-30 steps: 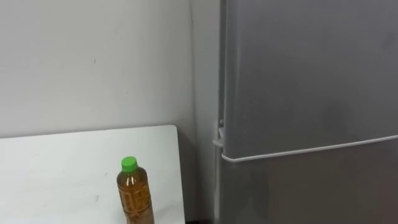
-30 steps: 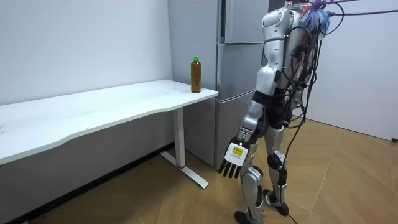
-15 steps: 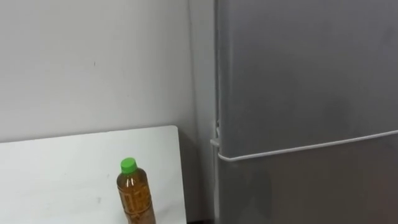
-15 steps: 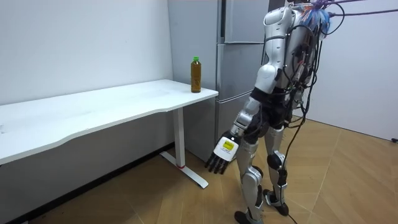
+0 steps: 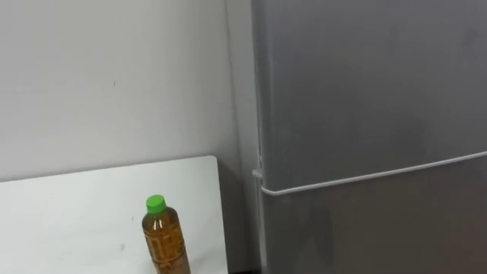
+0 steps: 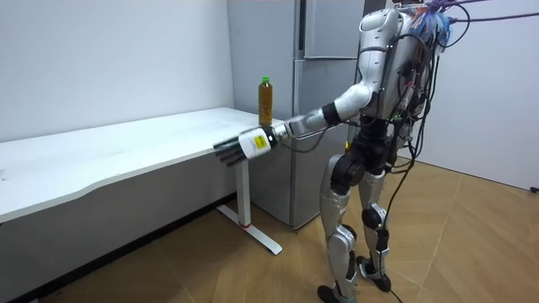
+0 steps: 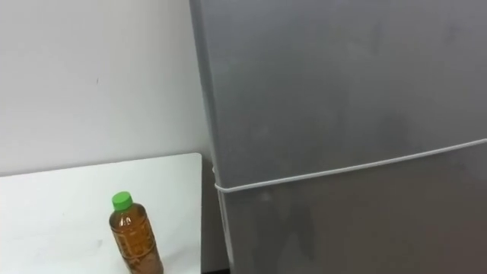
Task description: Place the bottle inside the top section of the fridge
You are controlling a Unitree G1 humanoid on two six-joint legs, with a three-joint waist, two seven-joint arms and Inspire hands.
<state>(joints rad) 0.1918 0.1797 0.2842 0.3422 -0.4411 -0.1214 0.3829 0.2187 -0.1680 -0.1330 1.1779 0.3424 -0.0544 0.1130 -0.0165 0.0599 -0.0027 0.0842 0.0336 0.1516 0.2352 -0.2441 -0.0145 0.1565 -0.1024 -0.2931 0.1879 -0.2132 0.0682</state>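
Left hand [image 6: 242,146] out level by bench [image 6: 126,156] front edge, fingers straight, holding nothing | bottle [image 5: 165,243] upright near bench's fridge-end corner | fridge [image 5: 365,114] closed

From where I stand, the robot's left arm has swung up. A second ago it hung beside the thigh with the hand low by the knee. Now it stretches out level, the left hand [image 6: 240,145] in front of the table [image 6: 126,160] edge, fingers straight and pointing to the room view's left. The head has turned slightly, so the fridge [image 5: 365,114] sits further left in the eye views.
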